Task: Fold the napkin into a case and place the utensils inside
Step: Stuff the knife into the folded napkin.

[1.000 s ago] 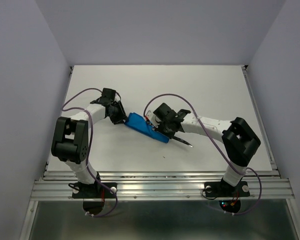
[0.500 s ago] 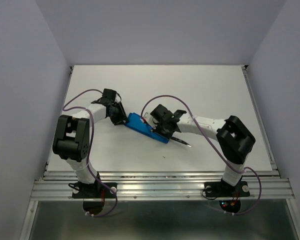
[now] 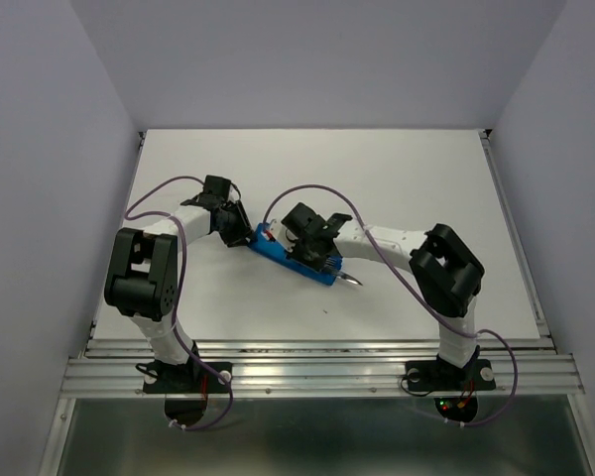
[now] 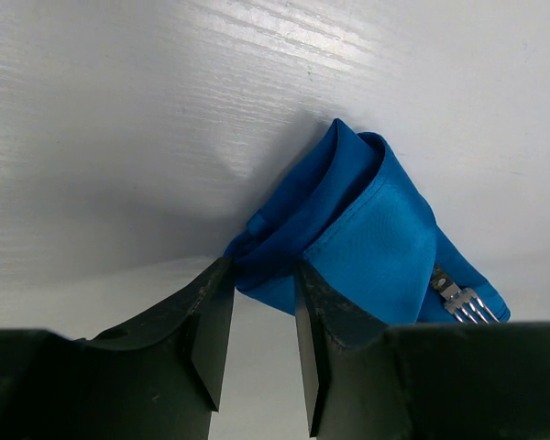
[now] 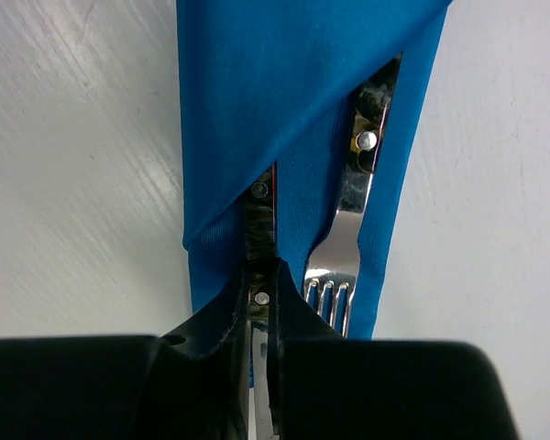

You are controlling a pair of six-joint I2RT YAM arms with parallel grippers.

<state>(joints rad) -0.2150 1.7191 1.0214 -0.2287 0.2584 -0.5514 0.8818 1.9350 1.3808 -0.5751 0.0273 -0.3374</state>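
So the blue napkin [image 3: 274, 250] is already folded up into a narrow pouch and is laid at a slant just left of centre in the overhead view, on the white table [image 3: 397, 178].

The left gripper [image 3: 240, 236] is parked at the pouch's upper-left end. In the left wrist view [image 4: 261, 293] the bunched corner of the napkin [image 4: 367, 229] is caught between the two fingertips. The jaws are only partway closed and the cloth fills the gap at the tips, so that reads as a pinch on the cloth.

The right gripper [image 3: 312, 253] is set over the lower-right half of the pouch. In its own camera [image 5: 259, 302] the jaws are clamped tight on the knife [image 5: 259, 206]. The dark riveted handle is seen poking up under the diagonal flap of the napkin [image 5: 257, 82], at the middle of the frame. From overhead, the knife's tip [image 3: 348, 280] is seen sticking out past the pouch's lower-right end.

The fork [image 5: 344, 243] is tucked in the fold just right of the knife, tines pointed at the bottom of the frame. Its tines [image 4: 463, 302] are also caught peeking out at the lower right of the left wrist view.
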